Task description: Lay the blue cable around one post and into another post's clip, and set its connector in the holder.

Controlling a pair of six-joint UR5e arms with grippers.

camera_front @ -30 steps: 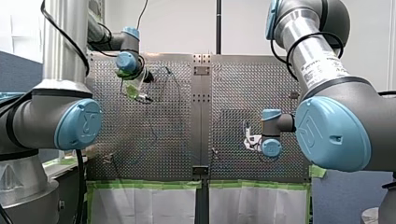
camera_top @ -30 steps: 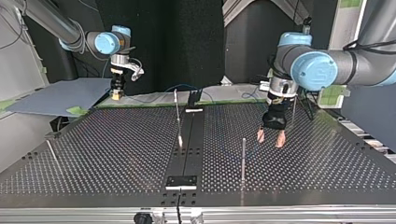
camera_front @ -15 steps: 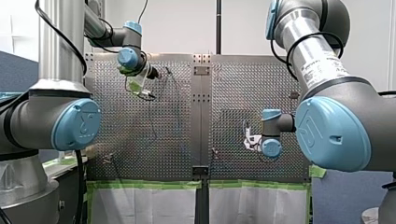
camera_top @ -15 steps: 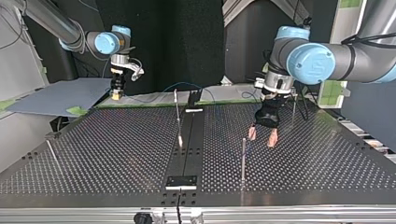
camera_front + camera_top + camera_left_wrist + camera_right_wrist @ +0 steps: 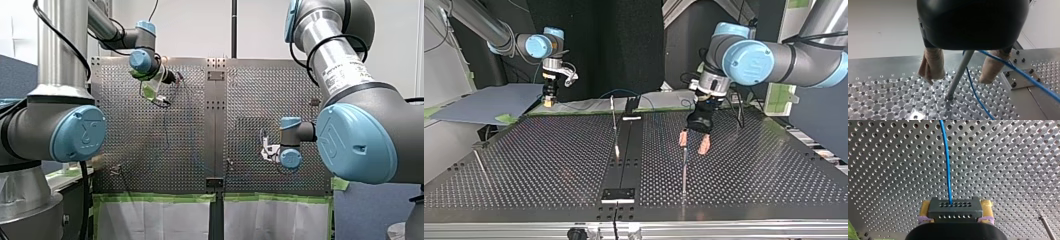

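Left gripper (image 5: 957, 78), jaws spread, straddles the upright post (image 5: 961, 68); cable (image 5: 974, 91) runs between its fingers, just beside the post. Right gripper (image 5: 956, 208) clamps the connector (image 5: 954, 212).

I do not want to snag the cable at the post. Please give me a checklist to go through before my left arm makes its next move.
1. Right gripper shut on the connector: ok.
2. Blue cable leaves the connector without a kink: ok.
3. Left gripper open: ok, its fingers are apart.
4. Post between those fingers, touching neither: ok in the left wrist view.
5. Cable wrapped around the post: cannot tell; it runs close beside it.
6. Connector released into its place: not ok, my right gripper holds it.
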